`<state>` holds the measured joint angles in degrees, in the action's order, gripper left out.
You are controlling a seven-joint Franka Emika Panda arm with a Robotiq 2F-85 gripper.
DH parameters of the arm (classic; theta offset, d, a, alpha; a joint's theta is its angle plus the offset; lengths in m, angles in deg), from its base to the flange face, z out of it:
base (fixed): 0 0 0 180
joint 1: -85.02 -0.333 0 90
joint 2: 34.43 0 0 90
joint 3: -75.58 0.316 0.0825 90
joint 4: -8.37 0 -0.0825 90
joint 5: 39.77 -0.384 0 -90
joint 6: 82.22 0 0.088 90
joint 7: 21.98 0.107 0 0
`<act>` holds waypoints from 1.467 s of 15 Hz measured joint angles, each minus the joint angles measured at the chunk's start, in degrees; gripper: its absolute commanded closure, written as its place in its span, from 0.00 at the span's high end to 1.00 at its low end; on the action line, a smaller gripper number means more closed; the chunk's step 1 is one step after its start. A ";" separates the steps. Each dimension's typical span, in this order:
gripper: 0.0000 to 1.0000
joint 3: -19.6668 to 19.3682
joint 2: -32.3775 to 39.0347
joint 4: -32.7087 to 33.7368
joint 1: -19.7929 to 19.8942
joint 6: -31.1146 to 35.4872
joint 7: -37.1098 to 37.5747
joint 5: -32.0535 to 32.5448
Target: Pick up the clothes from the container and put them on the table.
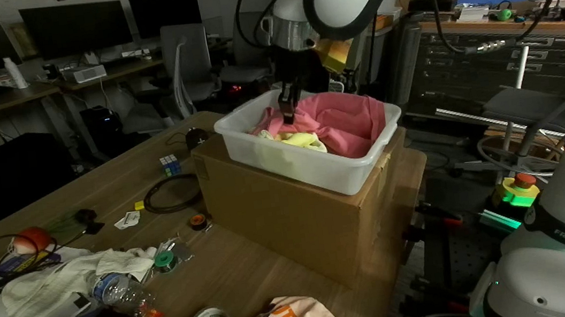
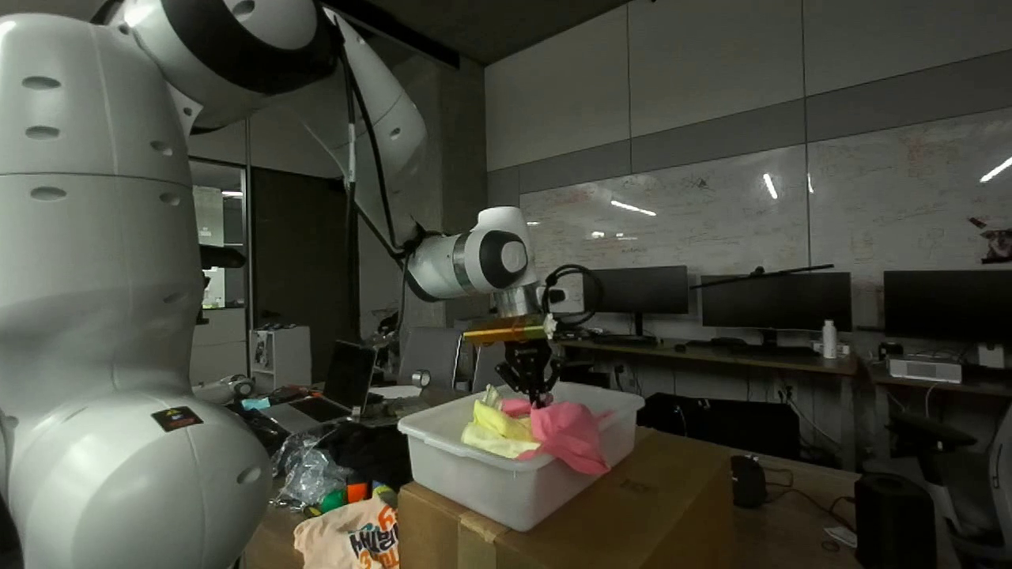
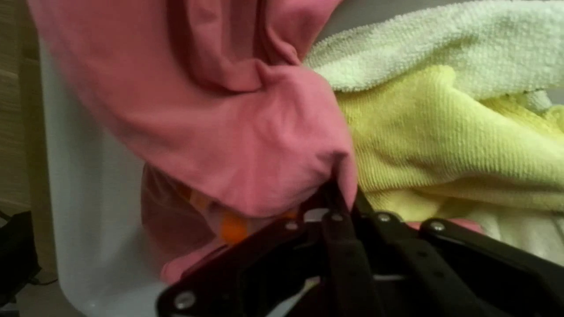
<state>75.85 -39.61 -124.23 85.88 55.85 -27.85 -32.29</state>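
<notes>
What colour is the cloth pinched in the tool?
Pink; the cloth shows best in the wrist view.

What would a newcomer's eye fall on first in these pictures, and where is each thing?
Probably the bright pink cloth, bunched in the white tub and spilling over its rim, with the gripper closed on a fold of it in the wrist view. Beside it in the tub lies a yellow cloth. Then, perhaps, the bulky white robot arm filling the left of an exterior view.
</notes>
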 measured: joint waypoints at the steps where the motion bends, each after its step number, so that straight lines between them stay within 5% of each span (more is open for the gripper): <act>1: 0.01 0.00 -1.57 -0.18 -0.02 0.29 0.00 -1.15; 7: 0.01 0.78 -17.66 -1.22 -0.23 0.65 2.52 -2.04; 13: 0.01 5.98 -32.11 -0.47 -0.72 0.55 5.67 -1.84; 22: 0.01 15.74 -29.28 9.62 -10.07 -7.76 4.53 -1.85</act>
<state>91.59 -68.88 -114.61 75.81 48.10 -23.32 -34.14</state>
